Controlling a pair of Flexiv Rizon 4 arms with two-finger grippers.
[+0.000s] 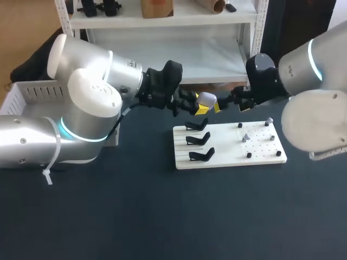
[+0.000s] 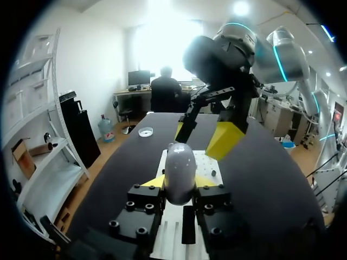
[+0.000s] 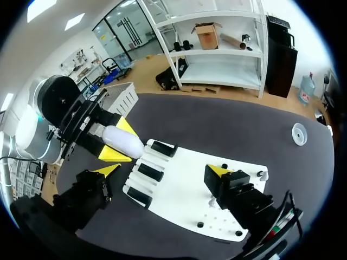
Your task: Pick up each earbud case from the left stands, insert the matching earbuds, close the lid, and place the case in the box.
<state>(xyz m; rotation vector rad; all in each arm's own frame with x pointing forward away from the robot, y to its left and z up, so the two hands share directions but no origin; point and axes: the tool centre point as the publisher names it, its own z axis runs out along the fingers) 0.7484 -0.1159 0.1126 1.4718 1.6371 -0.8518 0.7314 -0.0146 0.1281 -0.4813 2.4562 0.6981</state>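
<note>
Box (image 1: 27, 96) at far left, white and slotted. Moving in, the left gripper (image 1: 199, 106) is clamped on the earbud case (image 1: 206, 99), a smooth, pale grey, egg-rounded shell, glossy on top. It's held in the air near the white board's (image 1: 260, 157) far edge, beyond three black stands (image 1: 198, 140). The right gripper (image 1: 227, 103) faces it close by, fingers spread wide apart.

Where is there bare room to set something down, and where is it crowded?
Free: the dark tabletop in front of the white board, and the board's strip between black stands and pegs. Crowded: above its far edge, where the left gripper, shut on the white earbud case, faces the open right gripper.
</note>
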